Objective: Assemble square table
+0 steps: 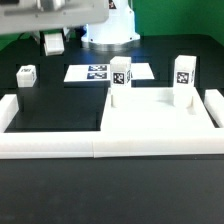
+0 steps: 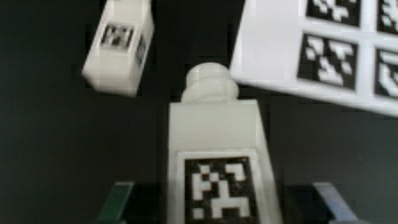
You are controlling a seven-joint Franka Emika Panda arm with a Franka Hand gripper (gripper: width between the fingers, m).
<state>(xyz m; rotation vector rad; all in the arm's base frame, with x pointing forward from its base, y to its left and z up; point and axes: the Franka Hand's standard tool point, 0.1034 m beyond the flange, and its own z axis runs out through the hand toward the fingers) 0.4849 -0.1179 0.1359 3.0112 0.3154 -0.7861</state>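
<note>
The bench (image 1: 50, 190) is black and dark all over. A long white border rail (image 1: 60, 148) runs along its front. Inside the rail, toward the exterior view's right, lies the large flat white square slab (image 1: 150, 118) of the square table. Two small white leg blocks with black-and-white tags stand upright on the slab's far side: the first standing leg block (image 1: 121, 72) and the second standing leg block (image 1: 184, 72). The marker board (image 1: 95, 72) lies flat on the bench just behind the slab. A loose white leg block (image 1: 26, 75) sits at the exterior view's left, well apart from the slab. Far back, the gripper (image 2: 221, 203) is partly closed and has hold of the held white leg block (image 2: 217, 130), which sits between its two dark fingers (image 2: 121, 200).
</note>
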